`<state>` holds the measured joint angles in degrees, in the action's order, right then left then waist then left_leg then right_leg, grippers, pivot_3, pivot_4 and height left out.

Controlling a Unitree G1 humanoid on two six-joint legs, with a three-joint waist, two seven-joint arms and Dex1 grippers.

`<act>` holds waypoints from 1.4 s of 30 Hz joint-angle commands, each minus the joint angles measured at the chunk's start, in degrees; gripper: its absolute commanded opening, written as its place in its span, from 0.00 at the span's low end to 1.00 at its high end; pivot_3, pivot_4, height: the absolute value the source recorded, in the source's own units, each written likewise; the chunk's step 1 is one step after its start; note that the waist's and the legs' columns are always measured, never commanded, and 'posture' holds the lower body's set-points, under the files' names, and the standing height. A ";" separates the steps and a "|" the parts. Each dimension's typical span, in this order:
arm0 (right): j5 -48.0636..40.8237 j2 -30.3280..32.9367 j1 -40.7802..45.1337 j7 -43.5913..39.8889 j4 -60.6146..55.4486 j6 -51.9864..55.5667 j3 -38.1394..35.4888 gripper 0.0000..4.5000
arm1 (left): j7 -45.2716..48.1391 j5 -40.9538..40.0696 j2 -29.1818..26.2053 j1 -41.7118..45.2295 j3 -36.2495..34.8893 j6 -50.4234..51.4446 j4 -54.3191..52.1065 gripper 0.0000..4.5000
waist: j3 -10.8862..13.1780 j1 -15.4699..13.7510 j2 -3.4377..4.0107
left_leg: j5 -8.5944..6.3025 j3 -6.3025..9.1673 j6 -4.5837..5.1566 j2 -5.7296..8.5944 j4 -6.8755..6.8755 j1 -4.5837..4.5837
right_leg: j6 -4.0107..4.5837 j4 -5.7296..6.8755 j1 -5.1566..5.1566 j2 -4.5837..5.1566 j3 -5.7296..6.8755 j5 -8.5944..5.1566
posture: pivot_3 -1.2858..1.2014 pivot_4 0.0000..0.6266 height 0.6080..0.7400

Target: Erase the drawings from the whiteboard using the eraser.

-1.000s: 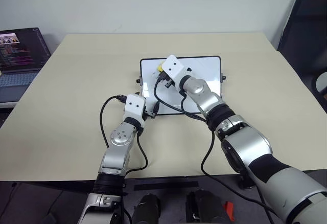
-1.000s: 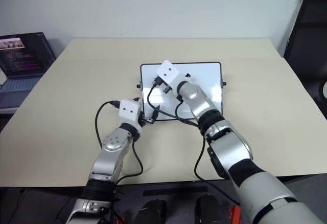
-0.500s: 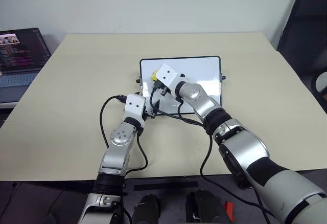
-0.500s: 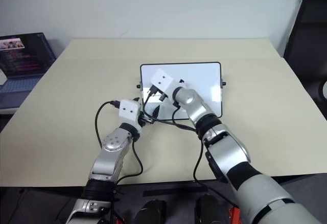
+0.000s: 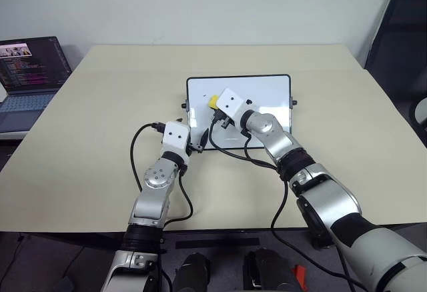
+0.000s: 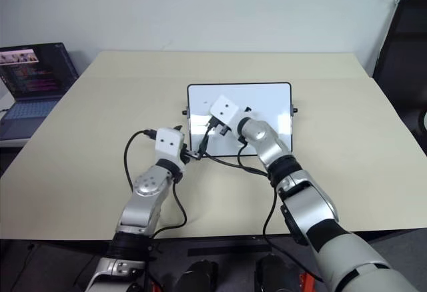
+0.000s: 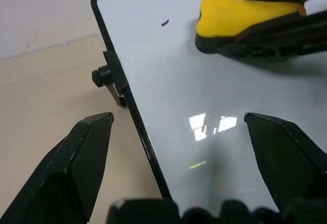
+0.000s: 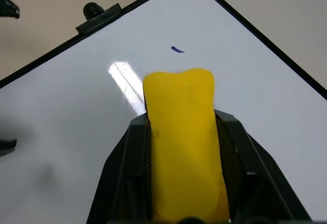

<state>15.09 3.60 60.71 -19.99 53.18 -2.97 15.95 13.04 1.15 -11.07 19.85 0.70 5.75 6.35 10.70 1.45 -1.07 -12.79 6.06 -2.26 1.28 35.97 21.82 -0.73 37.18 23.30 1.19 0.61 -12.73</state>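
Left eye view: pale beige table point(image 5: 100, 119) with both arms reaching over it toward the far side.
Laptop: dark open laptop point(image 5: 27, 72) with a lit screen, off the table's left edge.
Left gripper point(image 7: 189, 147): jaws spread wide and holding nothing, straddling the board's near-left frame edge.
Whiteboard: rectangular glossy white board with a thin black frame point(image 5: 277, 92), flat on the table just right of centre; small black knob point(image 7: 102, 74) on its left side.
Drawings: 1 tiny dark blue dash point(image 8: 177, 49) on the white surface just beyond the eraser's tip, apart from it; no others can be made out.
Eraser: small yellow block with a dark underside point(image 8: 185, 142), over the board's left half.
Right gripper point(image 8: 186, 183): closed tight on the yellow block, 1 black finger point(image 8: 127, 168) on each side.
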 commanded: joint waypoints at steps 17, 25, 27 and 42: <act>0.02 -5.56 7.12 3.88 7.67 0.79 -0.72 0.29 | -0.30 -0.18 -0.42 -0.29 -0.53 -1.03 -2.05 1.00 | 0.01 0.54 0.01 | 0.00 -0.01 0.01 -0.26 -0.10 -0.03 | 0.20 -0.02 0.08 -0.09 0.02 0.08 | 0.52 0.24 1.00; -1.85 -6.42 9.67 5.38 11.04 -0.14 -3.37 0.29 | -0.43 -0.14 -0.53 -0.28 -0.69 -1.00 -2.35 1.00 | 0.01 0.39 0.02 | 0.00 -0.05 0.00 -0.21 -0.15 0.11 | 0.21 -0.14 0.18 -0.09 0.00 0.08 | 0.52 0.24 1.00; -2.77 -6.06 9.15 5.65 11.02 0.04 -4.71 0.29 | -0.38 -0.17 -0.56 -0.46 -0.70 -1.00 -2.46 1.00 | 0.01 0.37 0.02 | 0.00 -0.05 0.00 -0.18 -0.15 0.13 | 0.20 -0.16 0.19 -0.09 0.00 0.08 | 0.52 0.24 1.00; -5.41 -5.13 7.24 8.60 10.93 -1.63 -8.57 0.29 | 0.20 -0.54 -1.05 1.18 -1.01 -1.16 -1.08 1.00 | 0.02 0.28 0.02 | 0.00 -0.05 0.01 -0.14 -0.14 0.15 | 0.20 -0.15 0.19 -0.09 0.00 0.08 | 0.52 0.24 1.00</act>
<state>9.98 -1.79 68.34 -12.28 64.44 -4.17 8.06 13.14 1.09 -11.62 20.35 0.22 5.74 6.33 10.72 1.73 -1.05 -12.79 6.01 -2.25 1.14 35.82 21.97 -0.54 37.03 23.48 1.10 0.61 -12.65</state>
